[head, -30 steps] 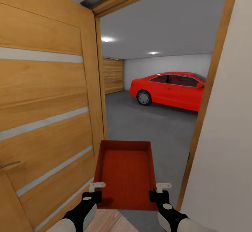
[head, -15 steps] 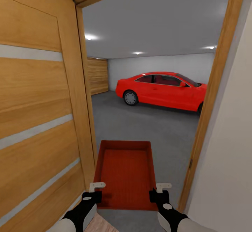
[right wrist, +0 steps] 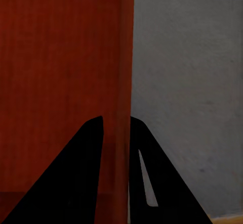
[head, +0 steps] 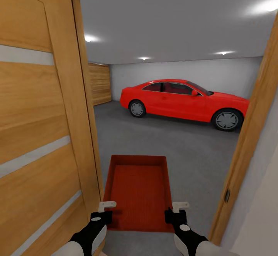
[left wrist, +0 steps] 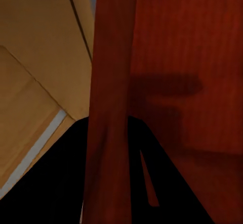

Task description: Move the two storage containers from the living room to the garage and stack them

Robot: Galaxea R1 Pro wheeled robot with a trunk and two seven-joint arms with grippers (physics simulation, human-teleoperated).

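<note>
Head view: one orange-red storage container [head: 139, 188] is carried out front through the doorway, left gripper [head: 103, 213] on its left wall and right gripper [head: 174, 212] on its right wall. Open wooden door [head: 38, 132] to the left, red car [head: 181, 100] parked on the garage floor [head: 170, 140] ahead.

Left wrist view: black fingers [left wrist: 152, 178] clamped on the container's wall [left wrist: 109, 133].

Right wrist view: same deal, fingers [right wrist: 81, 178] pinching the wall [right wrist: 117, 133], grey concrete beside it.

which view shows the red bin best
The head view: the whole bin shows, open side up, held between the left gripper and right gripper. The left wrist view and right wrist view each give a close-up of one wall pinched between fingers.
</note>
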